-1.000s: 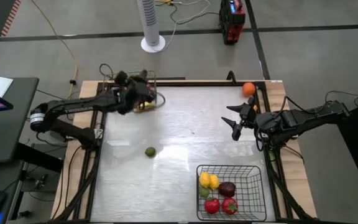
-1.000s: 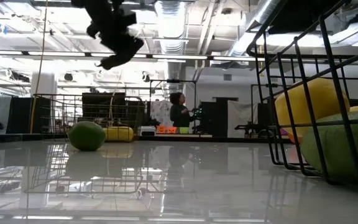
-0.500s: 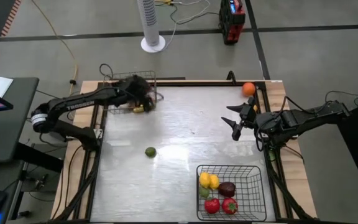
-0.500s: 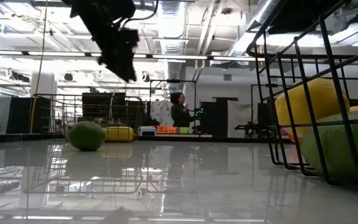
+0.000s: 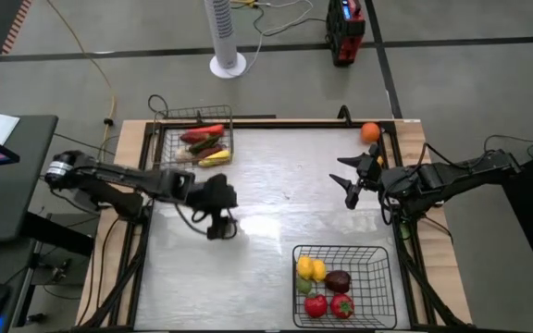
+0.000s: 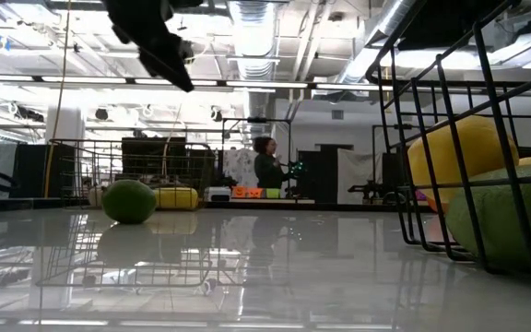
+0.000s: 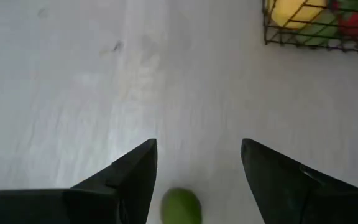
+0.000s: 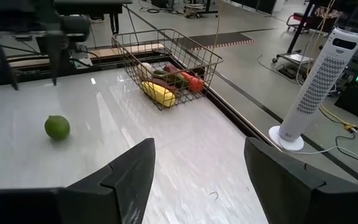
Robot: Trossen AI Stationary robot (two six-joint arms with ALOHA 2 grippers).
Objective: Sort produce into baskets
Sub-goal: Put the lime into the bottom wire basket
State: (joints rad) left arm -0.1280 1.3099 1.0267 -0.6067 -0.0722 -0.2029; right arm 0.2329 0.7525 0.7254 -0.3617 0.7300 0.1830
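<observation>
Poised above a small round green toy fruit (image 7: 181,206) on the glossy white table (image 5: 276,185): the left gripper (image 5: 220,225), its two dark fingers (image 7: 132,177) spread apart and empty, the fruit lying between them in the left wrist view but untouched. Hidden under that gripper in the high view; plain in the low view, resting on the table in front of a yellow piece (image 6: 175,197). At the far left corner, a grey-silver wire basket with a wire handle (image 5: 195,145), holding long red, dark green and yellow pieces (image 8: 166,84). At the near edge, right of centre, a larger black wire basket (image 5: 342,284) with yellow, green, maroon and red produce (image 5: 322,287). Waiting over the table's right side, well apart from both baskets: the right gripper (image 5: 352,180), fingers parted, nothing held. Just beyond it, at the far right corner, a round orange fruit (image 5: 369,132). On the floor past the table, a white tower fan (image 5: 224,35) and a red-and-black device (image 5: 344,28). No legible brand names, labels or writing anywhere. A person (image 6: 266,166) standing far off in the room behind.
</observation>
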